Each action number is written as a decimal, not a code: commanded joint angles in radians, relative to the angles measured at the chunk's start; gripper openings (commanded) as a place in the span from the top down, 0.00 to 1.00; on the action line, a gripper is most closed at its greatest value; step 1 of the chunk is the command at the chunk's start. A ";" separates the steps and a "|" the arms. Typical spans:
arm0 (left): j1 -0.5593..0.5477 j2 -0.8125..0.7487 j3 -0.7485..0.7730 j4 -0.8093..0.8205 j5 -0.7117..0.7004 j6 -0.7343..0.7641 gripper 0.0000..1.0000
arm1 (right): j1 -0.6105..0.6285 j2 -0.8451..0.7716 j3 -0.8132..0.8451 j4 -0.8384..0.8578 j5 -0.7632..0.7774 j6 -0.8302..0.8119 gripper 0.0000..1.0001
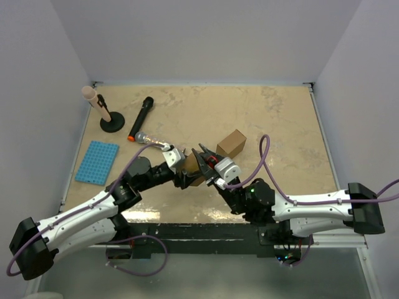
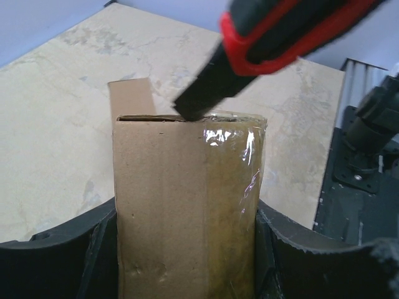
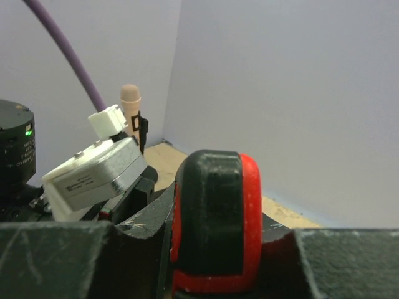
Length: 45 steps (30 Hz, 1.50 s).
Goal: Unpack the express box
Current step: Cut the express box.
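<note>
Box (image 2: 181, 199): gripped by the left pincer (image 2: 187, 268).
Cutter (image 2: 274, 37): clamped in the right pincer (image 3: 206, 261), tip pressed against box top.

Brown cardboard box (image 2: 181, 205), clear-taped end.

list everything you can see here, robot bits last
cardboard boxes: two, brown, one taped, clamped between the left gripper's fingers, one on the table
utility knife: one, black and red, in the right gripper, tip at the box's top edge
pen-like tool: one, black with an orange end, lying far left
stand: one, black base, pinkish peg, far-left corner
mat: one, blue, left edge
clear item: one, transparent, by the tool's orange end; kind unclear
table: one, beige marbled
left gripper: one, black, gripping the box
right gripper: one, black, holding the knife
</note>
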 commanded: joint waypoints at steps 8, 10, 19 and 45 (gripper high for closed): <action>0.014 0.047 0.111 0.061 -0.208 -0.043 1.00 | 0.009 -0.029 -0.013 -0.062 0.032 0.052 1.00; 0.012 0.041 0.101 0.080 -0.216 -0.040 1.00 | 0.009 -0.034 -0.017 -0.060 0.033 0.054 1.00; 0.014 0.048 0.103 0.084 -0.286 -0.023 1.00 | 0.009 -0.044 -0.022 -0.066 0.030 0.061 1.00; 0.058 0.145 0.124 0.089 -0.271 -0.006 1.00 | 0.009 -0.193 -0.082 -0.103 0.053 0.075 1.00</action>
